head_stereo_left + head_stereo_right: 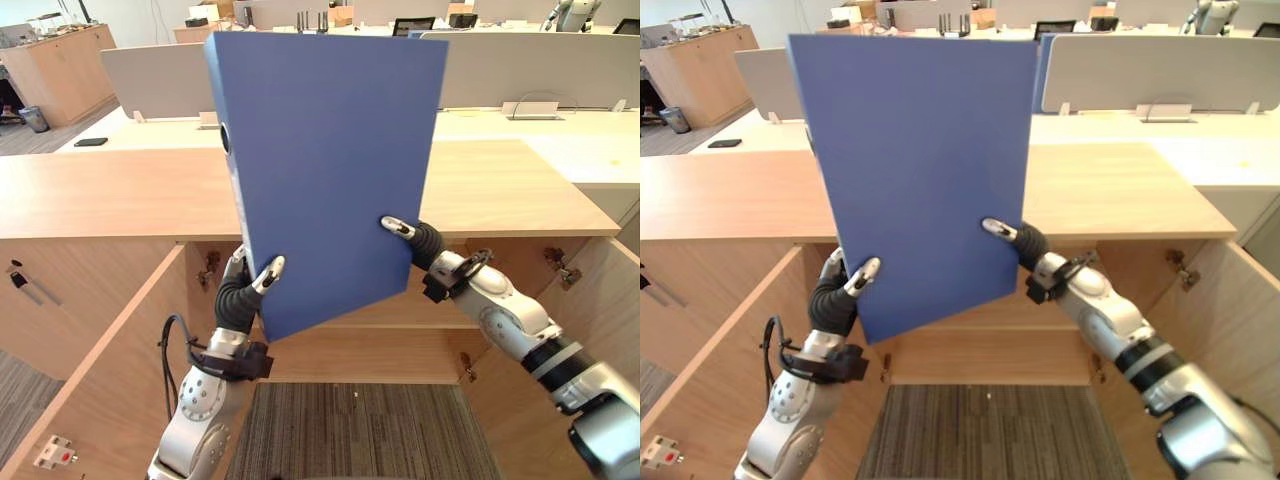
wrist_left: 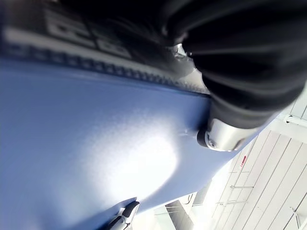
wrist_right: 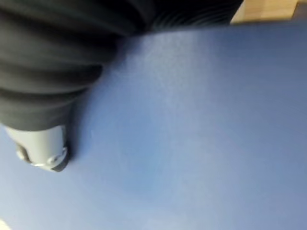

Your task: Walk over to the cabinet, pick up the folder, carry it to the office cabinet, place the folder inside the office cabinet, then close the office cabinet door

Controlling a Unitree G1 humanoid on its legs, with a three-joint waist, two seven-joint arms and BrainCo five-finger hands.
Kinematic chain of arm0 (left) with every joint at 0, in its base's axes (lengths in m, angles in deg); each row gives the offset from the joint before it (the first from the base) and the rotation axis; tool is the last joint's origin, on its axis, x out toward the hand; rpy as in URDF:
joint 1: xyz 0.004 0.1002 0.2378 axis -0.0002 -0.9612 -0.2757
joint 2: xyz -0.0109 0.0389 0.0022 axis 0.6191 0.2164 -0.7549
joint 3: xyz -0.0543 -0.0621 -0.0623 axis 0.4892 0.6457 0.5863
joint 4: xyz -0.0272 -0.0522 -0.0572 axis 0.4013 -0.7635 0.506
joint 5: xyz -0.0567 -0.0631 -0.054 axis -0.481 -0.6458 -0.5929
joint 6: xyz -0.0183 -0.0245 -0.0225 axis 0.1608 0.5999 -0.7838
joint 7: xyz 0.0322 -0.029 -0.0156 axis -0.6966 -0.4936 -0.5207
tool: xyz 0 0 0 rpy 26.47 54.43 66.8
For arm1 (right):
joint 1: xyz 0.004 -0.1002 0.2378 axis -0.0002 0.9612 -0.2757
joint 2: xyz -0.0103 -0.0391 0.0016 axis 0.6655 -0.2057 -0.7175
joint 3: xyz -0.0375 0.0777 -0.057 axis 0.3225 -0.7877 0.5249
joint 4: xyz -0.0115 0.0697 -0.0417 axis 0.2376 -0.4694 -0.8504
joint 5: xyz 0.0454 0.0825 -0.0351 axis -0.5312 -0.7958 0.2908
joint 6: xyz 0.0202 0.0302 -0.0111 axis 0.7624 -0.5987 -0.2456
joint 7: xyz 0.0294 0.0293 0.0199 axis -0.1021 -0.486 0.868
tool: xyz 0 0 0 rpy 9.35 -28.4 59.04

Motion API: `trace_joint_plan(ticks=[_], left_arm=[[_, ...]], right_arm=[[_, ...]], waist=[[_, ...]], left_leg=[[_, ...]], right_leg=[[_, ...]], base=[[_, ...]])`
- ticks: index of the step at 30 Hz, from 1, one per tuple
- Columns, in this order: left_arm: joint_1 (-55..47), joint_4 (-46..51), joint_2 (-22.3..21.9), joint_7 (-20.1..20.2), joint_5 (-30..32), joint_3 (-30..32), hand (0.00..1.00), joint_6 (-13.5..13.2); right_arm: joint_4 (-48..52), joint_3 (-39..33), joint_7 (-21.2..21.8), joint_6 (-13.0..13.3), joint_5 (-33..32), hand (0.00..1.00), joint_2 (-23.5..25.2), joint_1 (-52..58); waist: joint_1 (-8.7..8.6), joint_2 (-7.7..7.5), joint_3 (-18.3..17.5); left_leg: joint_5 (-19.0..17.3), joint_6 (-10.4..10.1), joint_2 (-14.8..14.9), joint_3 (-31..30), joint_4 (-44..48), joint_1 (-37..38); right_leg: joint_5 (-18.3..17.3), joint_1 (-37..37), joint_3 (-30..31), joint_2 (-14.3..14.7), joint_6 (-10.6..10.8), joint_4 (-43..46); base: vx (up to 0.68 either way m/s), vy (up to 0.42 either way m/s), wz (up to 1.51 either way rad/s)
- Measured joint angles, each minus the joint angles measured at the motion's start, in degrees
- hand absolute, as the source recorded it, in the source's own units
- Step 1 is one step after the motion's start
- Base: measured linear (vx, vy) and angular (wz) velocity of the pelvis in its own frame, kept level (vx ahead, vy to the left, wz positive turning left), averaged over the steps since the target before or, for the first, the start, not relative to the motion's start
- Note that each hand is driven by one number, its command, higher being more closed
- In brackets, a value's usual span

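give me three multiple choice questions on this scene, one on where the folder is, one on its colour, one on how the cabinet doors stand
1. Where is the folder?
A. lying flat on a desk
B. held upright between both hands
C. on the floor

2. What colour is the folder?
A. blue
B. red
C. green

3. How do the doors of the cabinet stand?
A. both shut
B. one shut, one open
C. both open

Answers:
1 B: the left hand and the right hand pinch its lower edges, and it stands up in front of the cabinet.
2 A: its broad face is plain blue.
3 C: the left door and the right door are swung outward, so the inside of the cabinet shows.
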Motion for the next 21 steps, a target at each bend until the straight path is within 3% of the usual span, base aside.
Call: trace_joint_plan(ticks=[1,7,9,14,21], left_arm=[[0.03,-0.04,0.01,0.35,-0.03,0.05,0.0,-0.08],[-0.35,0.02,-0.99,6.84,-3.14,0.28,0.0,-1.98],[-2.22,-0.07,-1.06,10.01,-5.83,0.45,0.0,-1.85],[-6.77,-7.8,-2.22,17.12,-15.67,1.66,0.0,-1.48],[-8.93,-36.62,-5.91,19.98,-16.44,2.88,0.0,6.18]], right_arm=[[0.21,-1.69,-0.01,0.42,0.08,1.0,2.05,1.61],[1.22,-4.07,0.0,1.19,0.86,1.0,6.61,8.14],[1.47,-5.19,0.02,0.79,2.45,1.0,9.01,10.71],[2.91,-5.53,0.16,-1.74,7.69,1.0,9.22,13.28],[7.6,-8.25,1.76,-5.3,27.34,1.0,4.98,16.08]], waist=[[-0.04,0.19,-0.12],[-0.06,0.47,-0.44],[-0.3,0.46,-0.44],[-0.36,0.39,-0.47],[-1.33,0.34,-0.48]], left_leg=[[0.0,0.0,0.0,0.0,0.0,0.01],[0.01,0.0,0.01,-0.03,0.06,0.21],[0.03,0.0,0.02,-0.03,0.05,0.22],[0.07,-0.05,0.04,-0.08,0.02,0.18],[0.86,-0.43,0.4,-0.4,-1.32,0.07]], right_leg=[[0.0,0.0,0.02,0.0,0.0,0.01],[0.0,0.2,0.05,0.01,0.0,0.1],[0.0,0.18,0.07,0.01,0.0,0.12],[0.0,0.08,0.14,0.02,0.01,0.04],[-0.03,-0.5,0.7,0.47,0.04,-1.11]], base=[[0.0,0.0,0.0],[0.0,0.0,0.0],[0.0,0.0,0.0],[0.0,0.0,0.0],[0.0,-0.004,-0.02]])
